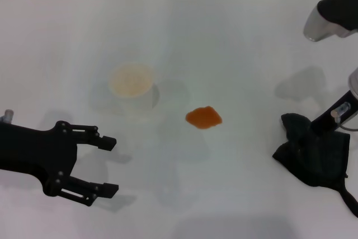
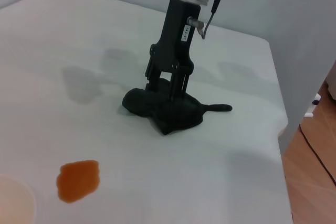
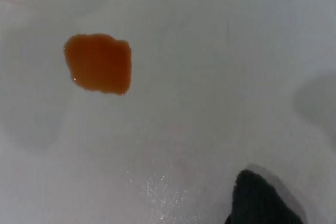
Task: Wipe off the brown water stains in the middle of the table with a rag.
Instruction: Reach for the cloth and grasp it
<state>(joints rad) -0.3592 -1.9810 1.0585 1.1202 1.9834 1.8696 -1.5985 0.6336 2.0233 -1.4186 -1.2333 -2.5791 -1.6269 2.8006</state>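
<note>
The brown water stain (image 1: 203, 117) is a small orange-brown blot in the middle of the white table (image 1: 224, 43); it also shows in the left wrist view (image 2: 77, 180) and the right wrist view (image 3: 98, 63). The black rag (image 1: 313, 155) lies bunched at the right, well apart from the stain. My right gripper (image 1: 320, 129) points down into the rag (image 2: 173, 114), its fingers (image 2: 181, 85) part open at a raised fold. A corner of the rag (image 3: 262, 200) shows in the right wrist view. My left gripper (image 1: 114, 166) is open and empty at the front left.
A white paper cup (image 1: 131, 80) stands left of the stain, behind my left gripper; its rim shows in the left wrist view (image 2: 13, 203). The table's right edge (image 2: 281, 124) runs close beyond the rag.
</note>
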